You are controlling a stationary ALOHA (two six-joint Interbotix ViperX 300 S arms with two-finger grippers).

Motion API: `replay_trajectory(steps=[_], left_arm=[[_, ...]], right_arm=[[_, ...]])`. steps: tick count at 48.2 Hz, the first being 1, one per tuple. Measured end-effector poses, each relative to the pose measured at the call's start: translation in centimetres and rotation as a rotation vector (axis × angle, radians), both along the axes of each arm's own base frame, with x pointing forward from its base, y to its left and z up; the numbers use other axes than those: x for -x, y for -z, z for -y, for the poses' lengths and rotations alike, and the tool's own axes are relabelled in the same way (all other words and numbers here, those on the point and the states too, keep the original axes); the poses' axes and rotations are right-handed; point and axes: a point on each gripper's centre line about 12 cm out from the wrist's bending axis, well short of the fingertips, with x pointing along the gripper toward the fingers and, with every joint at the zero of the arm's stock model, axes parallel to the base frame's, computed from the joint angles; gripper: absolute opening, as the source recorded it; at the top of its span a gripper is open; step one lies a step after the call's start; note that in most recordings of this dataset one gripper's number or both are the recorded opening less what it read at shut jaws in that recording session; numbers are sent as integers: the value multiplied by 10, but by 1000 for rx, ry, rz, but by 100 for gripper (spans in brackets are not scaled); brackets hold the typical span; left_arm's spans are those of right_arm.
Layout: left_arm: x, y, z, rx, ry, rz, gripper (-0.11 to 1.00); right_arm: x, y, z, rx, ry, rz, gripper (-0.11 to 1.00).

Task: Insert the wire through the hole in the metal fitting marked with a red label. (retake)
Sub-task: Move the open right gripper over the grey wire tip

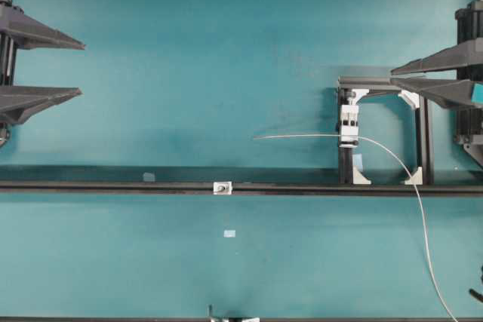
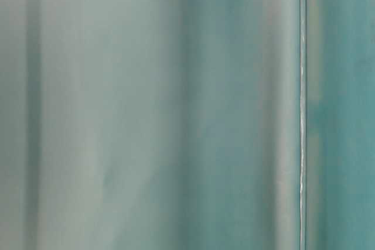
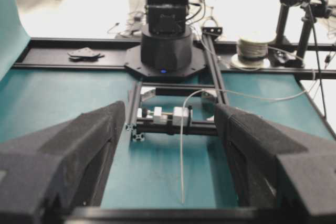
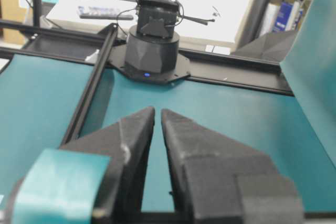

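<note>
The thin silver wire (image 1: 302, 136) runs from its free end at mid-table rightwards through a white clamp block (image 1: 349, 122), then curves down to the front right edge. The tiny silver metal fitting (image 1: 222, 187), with its dark hole at the centre, sits on the long black rail (image 1: 113, 185). No red label shows. My left gripper (image 1: 81, 68) is open and empty at the far left, well away from the wire. In the left wrist view the wire (image 3: 181, 156) lies ahead between its open fingers (image 3: 94, 140). My right gripper (image 1: 392, 77) hovers over the frame's far corner, jaws almost together and empty (image 4: 157, 113).
A black frame (image 1: 424, 141) with white corner brackets holds the clamp block at the right. Small pale tape pieces lie on the mat (image 1: 229, 234) and by the rail (image 1: 149, 177). A second rail runs along the front edge (image 1: 113, 319). The table-level view is a blur.
</note>
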Motion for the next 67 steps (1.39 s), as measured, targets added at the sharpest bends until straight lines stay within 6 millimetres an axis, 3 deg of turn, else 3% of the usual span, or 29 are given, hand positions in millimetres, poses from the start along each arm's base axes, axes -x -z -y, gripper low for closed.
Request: replay_trajectory(steps=[2, 8, 13, 18, 22, 26, 33, 36, 38, 49, 67], left_arm=[[0, 4, 0, 0, 0, 0, 22], [3, 21, 1, 11, 5, -9, -1], [5, 28, 1, 11, 4, -23, -9], [7, 37, 2, 8, 5, -49, -10], [8, 43, 1, 11, 5, -72, -5], [9, 47, 1, 9, 4, -88, 4], [9, 52, 2, 9, 6, -123, 35], [9, 54, 2, 11, 6, -134, 54], [9, 54, 2, 9, 6, -137, 60], [8, 70, 2, 11, 6, -196, 59], [-15, 109, 1, 15, 0, -367, 58]], right_arm=[[0, 2, 0, -2, -2, -6, 22], [-3, 19, 0, -3, 0, -60, 1], [-8, 27, 0, -9, 0, -91, 1], [-13, 34, 0, -12, -1, -124, 1], [-16, 39, 0, -21, 0, -147, 13], [-18, 43, 1, -34, 3, -163, 33], [-19, 46, 2, -71, 11, -176, 75], [-20, 47, 2, -84, 13, -184, 71], [-20, 48, 2, -88, 13, -188, 69], [-28, 66, 2, -102, 17, -268, 69], [-53, 111, 3, -113, 29, -470, 69]])
